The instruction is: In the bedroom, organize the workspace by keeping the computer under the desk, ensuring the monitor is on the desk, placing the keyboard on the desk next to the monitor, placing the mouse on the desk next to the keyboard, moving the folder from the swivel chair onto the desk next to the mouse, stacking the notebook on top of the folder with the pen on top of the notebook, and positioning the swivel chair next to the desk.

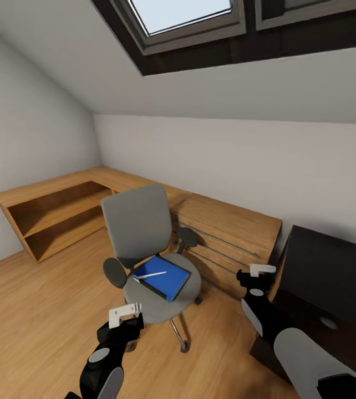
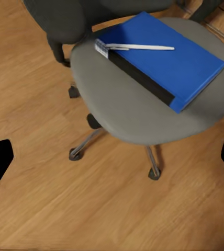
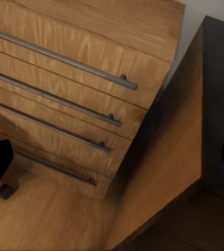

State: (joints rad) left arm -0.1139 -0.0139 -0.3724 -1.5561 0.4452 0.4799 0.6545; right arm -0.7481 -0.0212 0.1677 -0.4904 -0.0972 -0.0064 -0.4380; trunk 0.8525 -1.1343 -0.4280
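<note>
On the grey padded swivel chair (image 1: 161, 285), lift the thin white-silver pen (image 2: 140, 47) off the flat blue folder (image 2: 164, 65) first, left gripper (image 2: 112, 157) fingers apart.

Swivel chair (image 1: 145, 233): grey padded seat and back, black armrests, chrome base. Folder (image 1: 164, 277): bright blue, with a black strip along one edge. Pen (image 2: 138, 47): white-silver. Desk (image 1: 333, 271): glossy black. Drawer cabinet (image 3: 65, 78): light grained wood with grey bar handles. Floor (image 1: 45, 310): light wood. Walls (image 1: 228, 155): white.
</note>
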